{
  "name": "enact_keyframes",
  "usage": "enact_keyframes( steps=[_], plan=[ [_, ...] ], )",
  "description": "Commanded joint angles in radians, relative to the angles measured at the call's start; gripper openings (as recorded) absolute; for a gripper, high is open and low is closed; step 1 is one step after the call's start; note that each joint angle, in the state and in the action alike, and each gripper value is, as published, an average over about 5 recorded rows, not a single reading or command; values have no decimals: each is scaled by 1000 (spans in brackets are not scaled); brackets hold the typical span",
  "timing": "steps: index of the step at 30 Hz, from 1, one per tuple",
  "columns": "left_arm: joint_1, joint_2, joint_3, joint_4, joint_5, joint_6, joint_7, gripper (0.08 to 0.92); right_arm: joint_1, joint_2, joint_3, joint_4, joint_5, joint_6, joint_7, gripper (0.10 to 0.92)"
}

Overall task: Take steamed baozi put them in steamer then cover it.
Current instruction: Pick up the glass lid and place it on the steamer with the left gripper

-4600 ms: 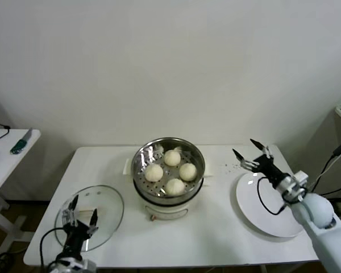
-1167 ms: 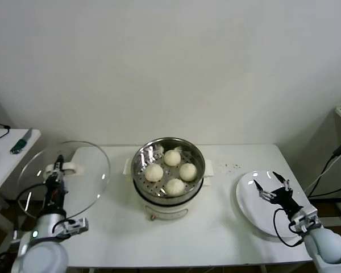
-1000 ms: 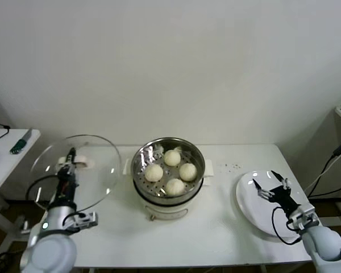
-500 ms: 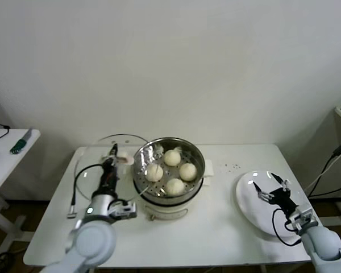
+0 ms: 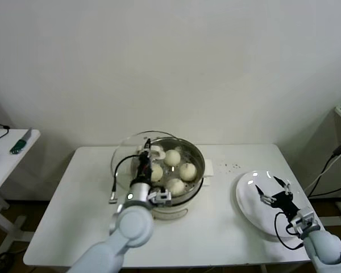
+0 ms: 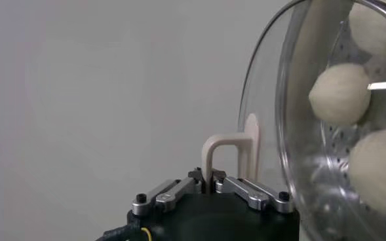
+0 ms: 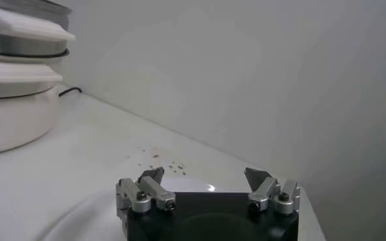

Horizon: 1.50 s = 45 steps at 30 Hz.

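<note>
The steamer (image 5: 169, 176) is found at the middle of the bench (image 5: 57, 227), near its rear edge. 4 steamed baozi (image 5: 187, 170) are seated on its perforated tray. A glass lid (image 5: 128, 165) is held tilted over the steamer's left rim, its handle (image 6: 227, 152) pinched by the left claw (image 5: 144, 152). The right claw (image 5: 273, 191) is spread, held above a white plate (image 5: 253, 213) at the bench's right edge.

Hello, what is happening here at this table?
The robot is covering the steamer. Its left pincer is shut on the handle of the glass lid and holds the lid tilted over the pot's left side, not yet seated. Four steamed baozi lie inside. The right pincer hangs open above the white plate.
</note>
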Motion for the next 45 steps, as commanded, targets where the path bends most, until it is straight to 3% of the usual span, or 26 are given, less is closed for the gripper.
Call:
enact_keyframes(
  steps=[1,10,45],
  plan=[
    [-63,-172,65,131,35,49,13,150,-3,4,7,-4,-6,4,1,823],
    [-66,-225,80,168,55,49,5,150,-4,11,11,-7,-9,11,1,823],
    [-67,-140,74,196,61,49,10,150,19,11,-4,-17,-27,20,-4,823]
  ],
)
